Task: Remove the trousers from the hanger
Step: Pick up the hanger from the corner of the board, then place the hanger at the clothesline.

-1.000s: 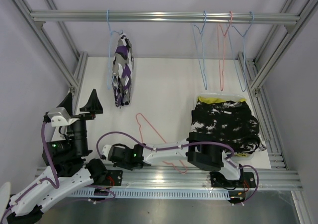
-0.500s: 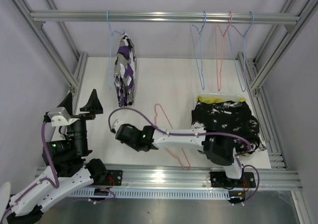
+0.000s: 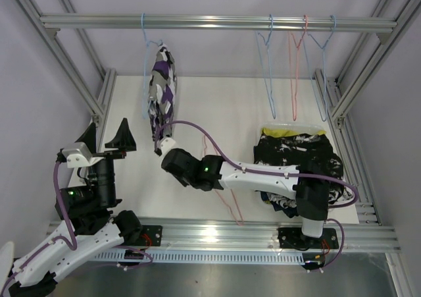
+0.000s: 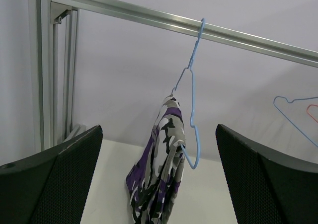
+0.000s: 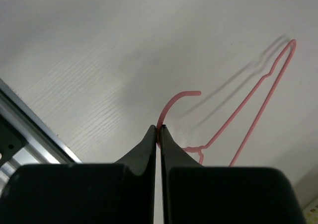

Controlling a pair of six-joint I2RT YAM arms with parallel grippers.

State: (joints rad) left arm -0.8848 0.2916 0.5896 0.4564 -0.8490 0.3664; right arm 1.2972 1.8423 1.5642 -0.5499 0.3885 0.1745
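Most trousers (image 3: pixel 299 159) lie piled under the rail (image 3: pixel 217 22); one patterned pair (image 3: pixel 160 99) hangs there; my right claw (image 5: pixel 158 129) pinches a bare hanger (image 5: pixel 175 97).

Left arm (image 3: pixel 99 185): folded at the near-left corner, wrist raised, pointing toward the back.
Left gripper (image 3: pixel 105 137): jaws spread wide.
Right arm (image 3: pixel 263 175): stretched leftward from its base, elbow bent, forearm low.
Right gripper (image 5: pixel 158 129): fingers pressed together, pinching the hook of the pink hanger (image 5: pixel 181 94).
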